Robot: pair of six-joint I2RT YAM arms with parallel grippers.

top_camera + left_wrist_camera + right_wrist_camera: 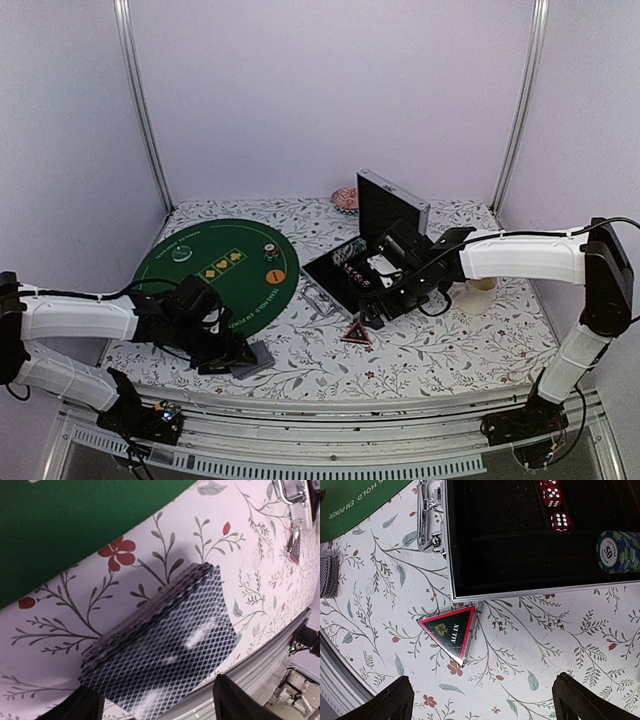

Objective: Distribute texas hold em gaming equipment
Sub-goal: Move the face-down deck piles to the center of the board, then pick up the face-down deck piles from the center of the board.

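A deck of playing cards with grey-blue diamond-pattern backs [165,645] lies slightly fanned on the floral table near its front edge [256,358]. My left gripper [157,705] is open, with one finger either side of the deck's near end, neither touching it. It also shows in the top view [232,355]. My right gripper [487,702] is open and empty above bare table beside the case's front corner [378,312]. A stack of striped poker chips [620,551] sits inside the case. An orange round button [276,276] and a chip [270,252] lie on the green mat.
The open silver case [530,592] holds red dice [560,522]. A black and red "ALL IN" triangle [451,632] lies just in front of it. The round green mat [200,275] is at the left. A cream mug [482,295] stands right of the case.
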